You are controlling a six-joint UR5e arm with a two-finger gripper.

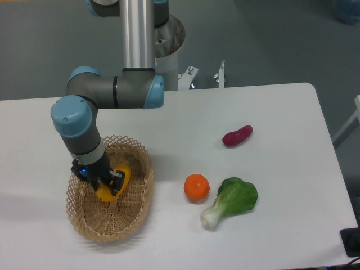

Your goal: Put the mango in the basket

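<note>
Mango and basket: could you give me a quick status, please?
Gripper shut on mango, inside the basket. Not released. Nothing in the way.
</note>
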